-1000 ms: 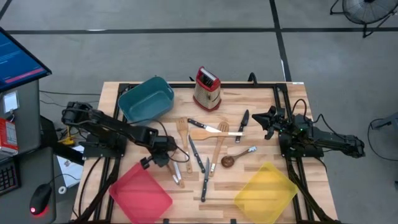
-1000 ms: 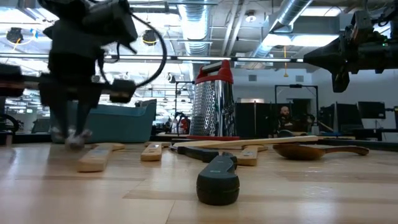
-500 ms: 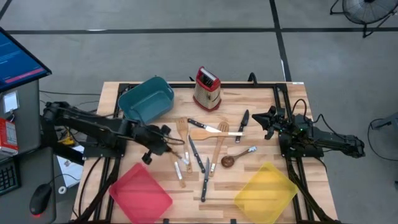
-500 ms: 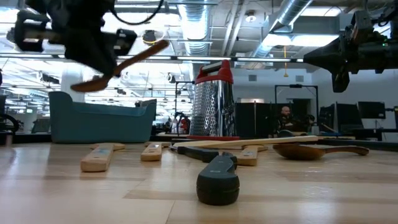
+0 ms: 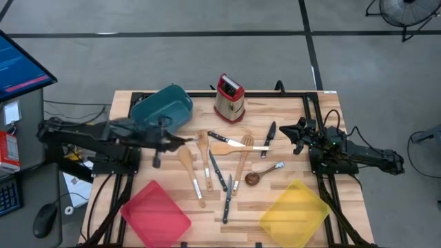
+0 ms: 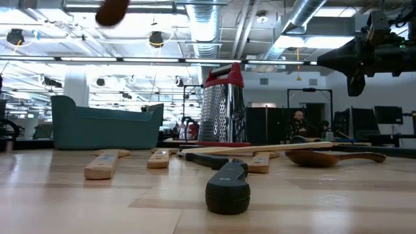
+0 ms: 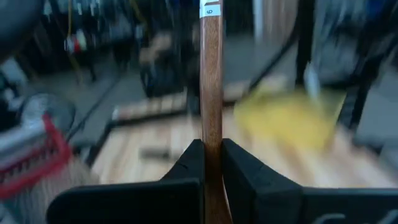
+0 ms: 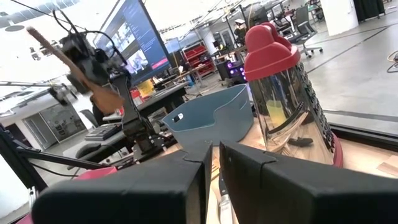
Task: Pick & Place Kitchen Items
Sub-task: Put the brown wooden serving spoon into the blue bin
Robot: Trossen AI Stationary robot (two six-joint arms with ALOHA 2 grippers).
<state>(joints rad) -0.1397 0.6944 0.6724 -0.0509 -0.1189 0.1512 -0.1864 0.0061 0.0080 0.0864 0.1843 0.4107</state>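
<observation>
My left gripper point(image 5: 169, 140) is high over the table's left part, in front of the teal bin point(image 5: 162, 110), shut on a dark wooden spoon point(image 8: 62, 57). The spoon's bowl point(image 6: 114, 10) shows at the very top of the low view. More kitchen items lie flat mid-table: a light wooden spoon point(image 5: 189, 172), slotted spatulas point(image 5: 227, 148), black-handled knives point(image 5: 227, 200) and a small spoon point(image 5: 262, 173). My right gripper point(image 5: 296, 134) waits slightly open at the table's right side, holding nothing. My left gripper pinches the dark spoon's handle point(image 7: 211, 140) between its two fingers point(image 7: 189, 165), partway along its length. The fingers point level toward the table's right and lie across the handle. The spoon is lifted clear and tilted, its bowl point(image 8: 109, 99) lower than its handle end point(image 8: 34, 34).
A red-topped steel grater point(image 5: 229, 98) stands at the far middle. A red bin point(image 5: 156, 213) sits at the near left and a yellow bin point(image 5: 295, 213) at the near right. A knife handle point(image 6: 227, 188) lies close before the low camera.
My left gripper has risen from the table with the dark spoon and gone toward the far left, near the teal bin, tipping from pointing down to level. The spoon is now lifted clear and high. The light wooden spoon that lay beneath the gripper now shows on the table.
</observation>
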